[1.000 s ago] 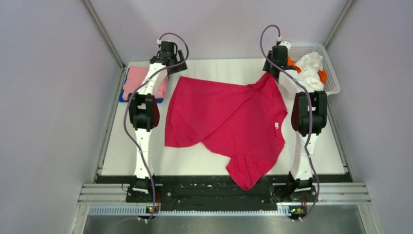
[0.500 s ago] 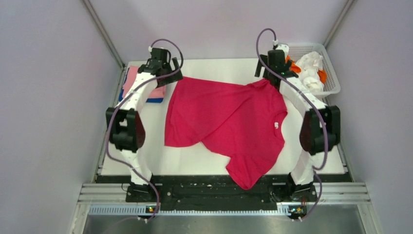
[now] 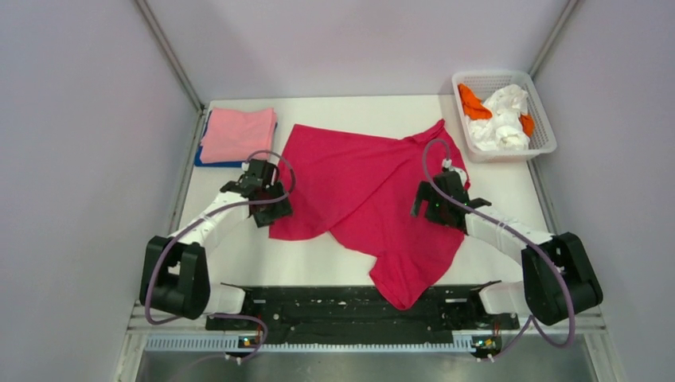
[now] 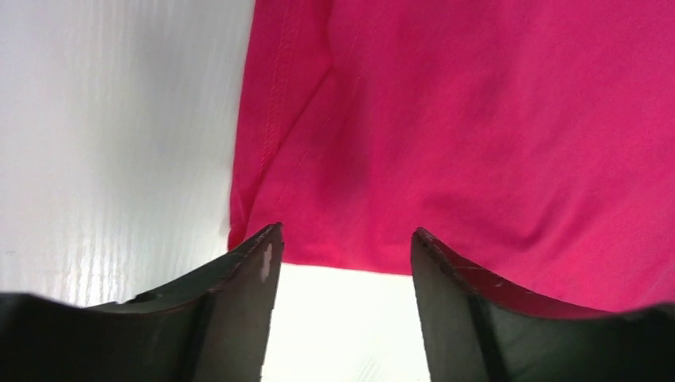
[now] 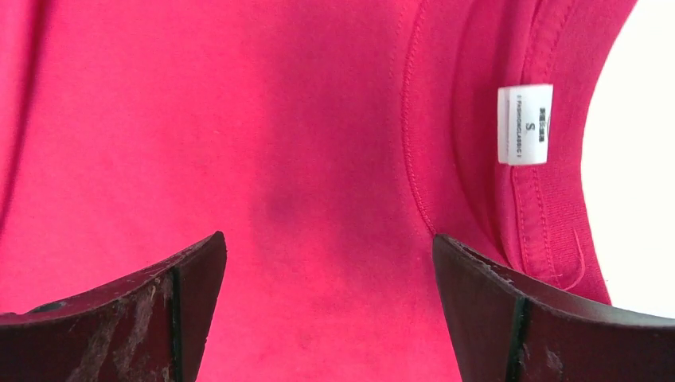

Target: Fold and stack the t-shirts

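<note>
Fingers (image 5: 159, 318) partly off-frame above crimson shirt (image 5: 318, 159)

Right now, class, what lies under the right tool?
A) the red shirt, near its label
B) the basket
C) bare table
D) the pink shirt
A: the right wrist view shows the right tool open over the red shirt, its white label close by.

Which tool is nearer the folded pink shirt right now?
Left. The left tool is over the red shirt's near-left corner, a short way from the pink shirt; the right tool is over its collar, much farther right.
</note>
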Available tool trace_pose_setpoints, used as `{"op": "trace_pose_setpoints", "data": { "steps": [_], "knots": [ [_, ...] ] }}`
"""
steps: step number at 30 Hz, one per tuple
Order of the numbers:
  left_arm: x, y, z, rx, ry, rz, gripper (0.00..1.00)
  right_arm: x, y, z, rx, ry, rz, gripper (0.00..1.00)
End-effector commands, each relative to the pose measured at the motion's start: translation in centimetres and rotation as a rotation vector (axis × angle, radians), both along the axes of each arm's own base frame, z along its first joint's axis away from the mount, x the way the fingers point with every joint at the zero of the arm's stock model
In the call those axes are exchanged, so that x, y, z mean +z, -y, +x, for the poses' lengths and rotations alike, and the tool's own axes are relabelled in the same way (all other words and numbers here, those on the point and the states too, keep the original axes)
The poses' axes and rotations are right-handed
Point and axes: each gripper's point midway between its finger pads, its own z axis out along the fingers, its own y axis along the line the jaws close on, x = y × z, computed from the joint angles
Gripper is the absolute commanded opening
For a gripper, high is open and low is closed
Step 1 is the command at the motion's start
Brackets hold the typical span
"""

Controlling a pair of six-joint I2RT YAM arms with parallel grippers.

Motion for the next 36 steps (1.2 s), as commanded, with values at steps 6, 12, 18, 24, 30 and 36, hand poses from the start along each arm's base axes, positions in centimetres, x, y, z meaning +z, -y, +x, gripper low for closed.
{"op": "trace_pose_setpoints", "data": {
  "steps": [6,12,18,24,30,36],
  "knots": [
    [-0.6,1.0,5.9,0.028,0.071,0.001,0.45,-1.9,0.7,-0.1,-0.082,-0.013,-0.009,0.99],
    [-1.5,0.1,6.5,0.063,0.048,0.058,0.33,-2.4,1.4,-0.1,-0.1,-0.031,-0.051,0.99],
    [-1.4,-0.5,7.5,0.09,0.05,0.097,0.0,-2.8,2.5,-0.4,-0.128,-0.055,-0.109,0.99],
    [0.0,-1.5,8.2,0.118,0.07,0.15,0.0,-3.0,3.4,-0.5,-0.15,-0.067,-0.134,0.99],
    [2.3,-3.1,9.6,0.156,0.116,0.206,0.0,-3.2,4.0,-0.6,-0.165,-0.08,-0.151,0.99],
    [2.6,-3.6,12.6,0.165,0.129,0.222,0.0,-3.2,4.3,-0.5,-0.169,-0.081,-0.159,0.99]
  ]
}}
